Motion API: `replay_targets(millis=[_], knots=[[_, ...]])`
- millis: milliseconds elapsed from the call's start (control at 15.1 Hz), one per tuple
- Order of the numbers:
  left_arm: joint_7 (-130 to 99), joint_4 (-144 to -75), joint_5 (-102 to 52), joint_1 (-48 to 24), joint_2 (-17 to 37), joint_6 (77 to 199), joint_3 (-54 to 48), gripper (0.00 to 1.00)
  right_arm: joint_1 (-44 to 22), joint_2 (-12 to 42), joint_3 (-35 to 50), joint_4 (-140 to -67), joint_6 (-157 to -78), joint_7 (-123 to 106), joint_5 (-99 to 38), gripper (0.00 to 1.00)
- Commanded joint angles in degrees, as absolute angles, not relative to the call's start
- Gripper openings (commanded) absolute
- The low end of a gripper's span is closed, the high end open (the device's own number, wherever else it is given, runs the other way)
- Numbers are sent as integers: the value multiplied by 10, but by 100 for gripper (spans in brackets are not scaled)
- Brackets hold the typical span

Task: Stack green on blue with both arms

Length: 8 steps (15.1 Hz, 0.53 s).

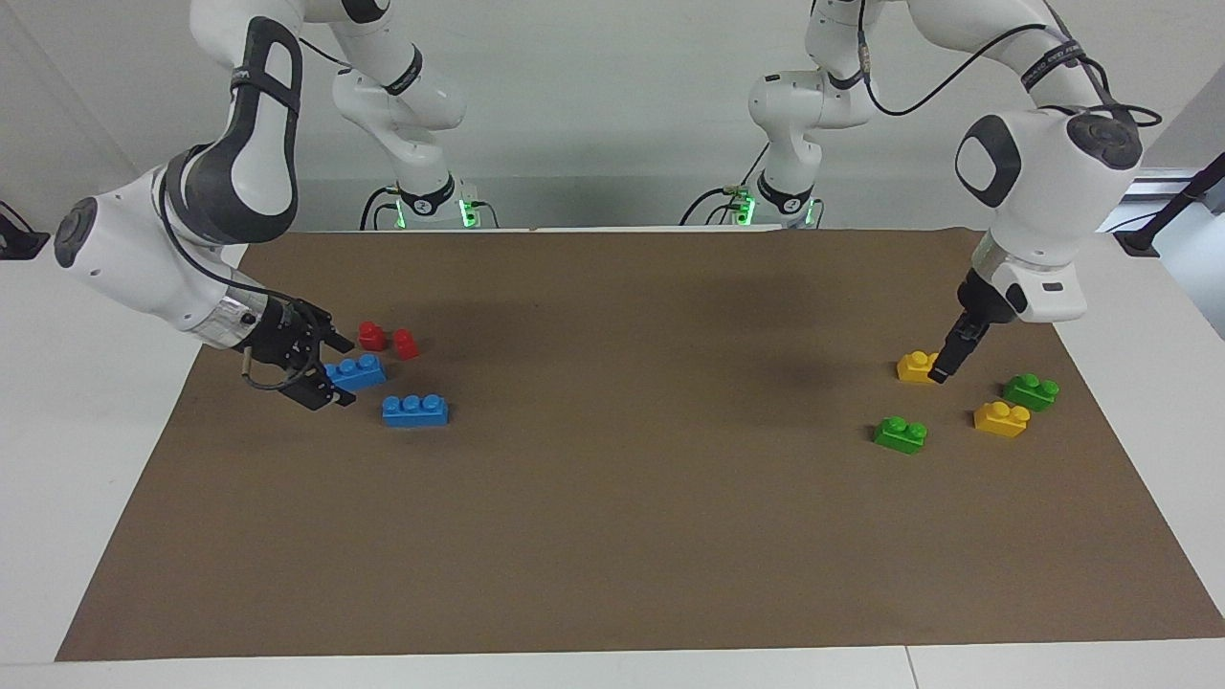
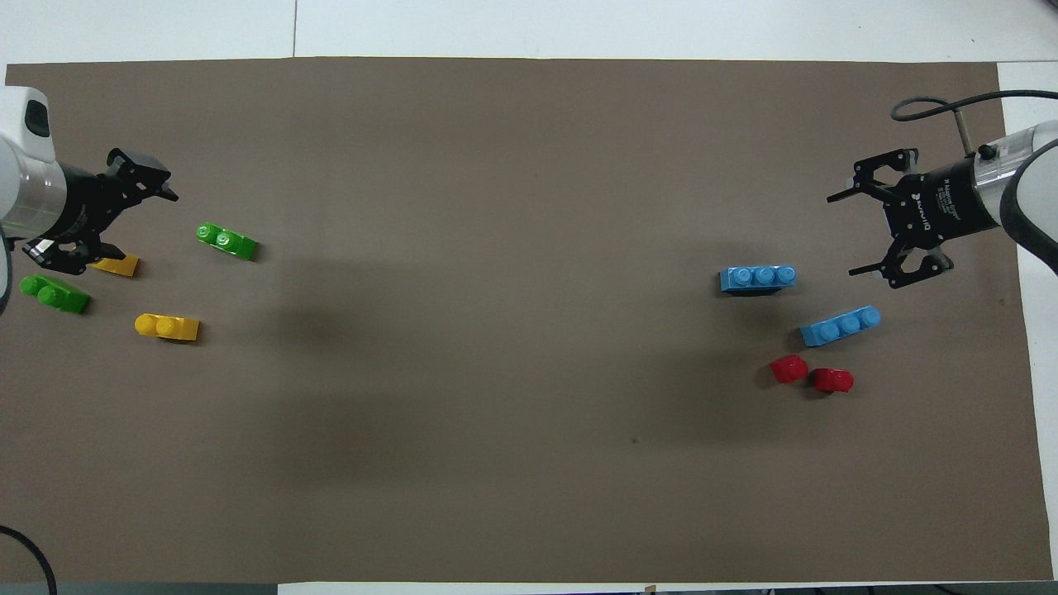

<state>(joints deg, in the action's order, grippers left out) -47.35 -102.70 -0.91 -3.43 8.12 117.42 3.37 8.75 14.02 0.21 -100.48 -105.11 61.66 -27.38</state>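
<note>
Two green bricks lie on the brown mat at the left arm's end: one green brick farther from the robots, the other green brick toward the mat's edge; neither is stacked. Two yellow bricks sit among them, one yellow brick between the greens, the other yellow brick just beside the left gripper, whose fingers are spread and hold nothing. At the right arm's end lie two blue bricks: one blue brick farther from the robots, the other blue brick beside the right gripper, fingers apart and empty; two red bricks lie nearer the robots.
</note>
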Motion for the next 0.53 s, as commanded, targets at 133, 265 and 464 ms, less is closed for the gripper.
replay_targets(millis=[133,265,464], knots=[[-570,-1031,-18,-25,136,1254,39,100,98,128,7,-1057,-1098,645,-309,98],[-570,-1040,-19,-11,148,1269,38,100,98,142,7,-1056,-1100,642,-313,98],[-602,-1049,-19,-11,177,1311,38,100,100,160,7,-1056,-1107,642,-318,98]])
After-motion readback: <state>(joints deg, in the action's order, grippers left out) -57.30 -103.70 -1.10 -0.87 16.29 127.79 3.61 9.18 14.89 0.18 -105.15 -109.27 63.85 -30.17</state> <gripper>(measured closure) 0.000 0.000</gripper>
